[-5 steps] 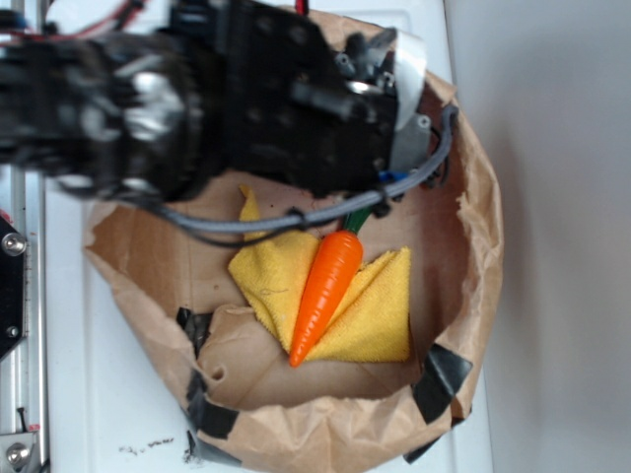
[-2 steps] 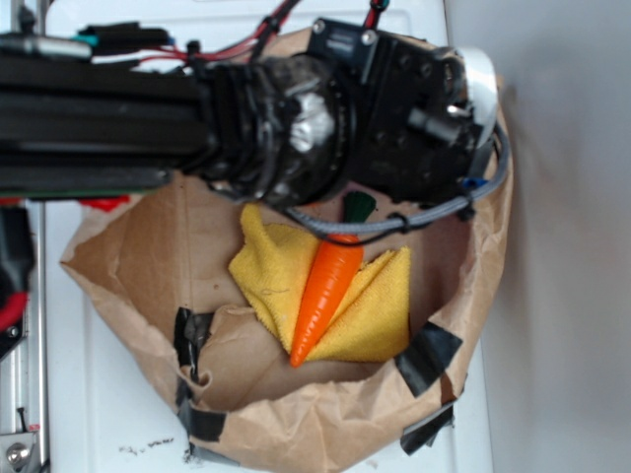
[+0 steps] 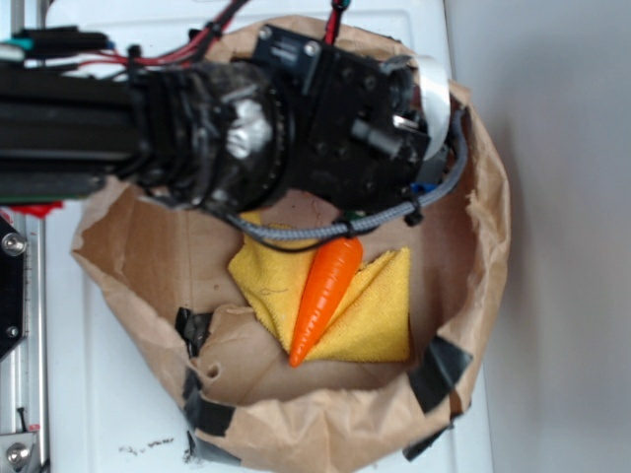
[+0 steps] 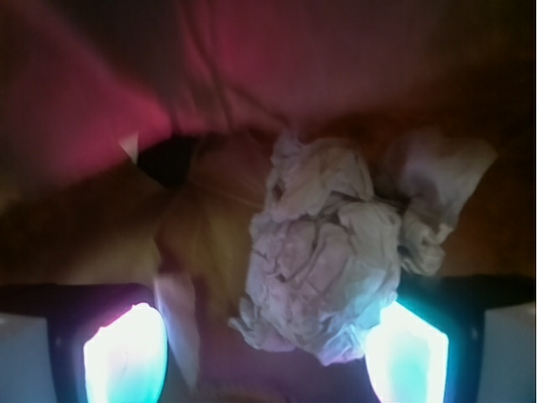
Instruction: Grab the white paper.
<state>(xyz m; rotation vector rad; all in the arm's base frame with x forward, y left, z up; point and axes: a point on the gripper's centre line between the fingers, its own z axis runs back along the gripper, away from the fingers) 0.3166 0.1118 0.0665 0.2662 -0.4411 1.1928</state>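
Note:
In the wrist view the white paper (image 4: 323, 252) is a crumpled off-white wad lying on the brown bag floor. It sits between my gripper's (image 4: 267, 353) two glowing fingers, close against the right finger (image 4: 407, 353) and well apart from the left one (image 4: 126, 357). The gripper is open around it. In the exterior view the black arm and wrist (image 3: 325, 128) hang over the far part of the bag and hide the paper.
The brown paper bag (image 3: 483, 227) forms a raised rim all round, patched with black tape (image 3: 439, 370). An orange carrot (image 3: 325, 296) lies on a yellow cloth (image 3: 380, 315) just in front of the wrist. A grey cable (image 3: 394, 212) loops below the wrist.
The arm swung right over the bag's far side, then back a little to the left. The bag's rim shifted slightly with it. Carrot and cloth stayed put.

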